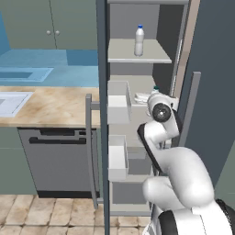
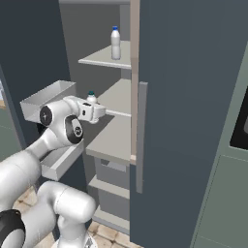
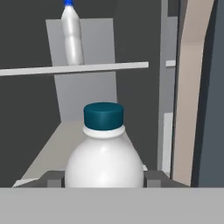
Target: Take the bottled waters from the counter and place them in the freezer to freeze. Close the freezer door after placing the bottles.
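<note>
One bottled water (image 1: pixel 139 41) (image 2: pixel 115 43) (image 3: pixel 72 37) stands upright on the upper shelf (image 1: pixel 137 58) inside the open freezer (image 2: pixel 104 63). The second bottled water (image 3: pixel 105 159) (image 2: pixel 91 97), whitish with a dark blue cap, sits between my fingertips (image 3: pixel 54 179). My gripper (image 3: pixel 105 180) (image 2: pixel 96 110) (image 1: pixel 146 97) is shut on it at the front of the middle shelf (image 2: pixel 114 131). I cannot tell whether its base touches that shelf. The freezer door (image 1: pixel 102 137) stands open to my left, edge-on, with its bar handle (image 1: pixel 88 147).
White door bins (image 1: pixel 118 108) (image 2: pixel 46 99) jut toward my arm from the open door. The beige counter (image 1: pixel 55 108) with its sink (image 1: pixel 11 102) lies left, over the dark dishwasher (image 1: pixel 57 160). The shut right-hand door (image 2: pixel 193 121) with its handle (image 2: pixel 141 140) borders the compartment.
</note>
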Robot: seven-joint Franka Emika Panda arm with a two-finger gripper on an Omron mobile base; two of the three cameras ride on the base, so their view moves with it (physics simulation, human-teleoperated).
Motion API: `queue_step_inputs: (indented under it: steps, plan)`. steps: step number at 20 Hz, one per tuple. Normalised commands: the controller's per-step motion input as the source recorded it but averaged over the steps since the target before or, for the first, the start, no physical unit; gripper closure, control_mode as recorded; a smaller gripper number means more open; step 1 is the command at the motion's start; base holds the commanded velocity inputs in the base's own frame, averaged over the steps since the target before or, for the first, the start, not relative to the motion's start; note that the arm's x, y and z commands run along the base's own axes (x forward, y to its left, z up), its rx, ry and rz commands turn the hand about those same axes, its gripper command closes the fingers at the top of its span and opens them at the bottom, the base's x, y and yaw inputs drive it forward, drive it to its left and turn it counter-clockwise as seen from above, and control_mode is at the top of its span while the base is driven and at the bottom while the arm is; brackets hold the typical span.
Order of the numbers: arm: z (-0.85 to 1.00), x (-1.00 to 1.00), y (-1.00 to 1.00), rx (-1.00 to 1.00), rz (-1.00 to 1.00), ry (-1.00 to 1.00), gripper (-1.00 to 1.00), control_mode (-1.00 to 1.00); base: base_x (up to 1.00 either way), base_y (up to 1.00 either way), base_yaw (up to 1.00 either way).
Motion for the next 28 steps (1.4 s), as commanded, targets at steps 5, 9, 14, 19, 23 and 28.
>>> queue_step_inputs:
  steps: [5,9,14,19,23,28]
  plan:
    - [0.00,0.35,0.00,0.00,0.00,0.00,1.00,-1.00,0.00,0.00,0.00]
    - [0.00,0.36,0.00,-0.03,0.00,0.00,1.00,-1.00,0.00,0.00,0.00]
    - [0.00,0.21,0.00,-0.06,0.00,0.00,1.00,-1.00,0.00,0.00,0.00]
    - [0.01,0.18,-0.02,-0.02,0.01,0.00,1.00,-1.00,0.00,0.00,0.00]
    - [0.00,0.22,-0.06,0.00,0.04,0.00,1.00,-1.00,0.00,0.00,0.00]
    - [0.06,0.08,-0.20,0.03,0.04,0.03,1.00,-1.00,0.00,0.00,0.00]
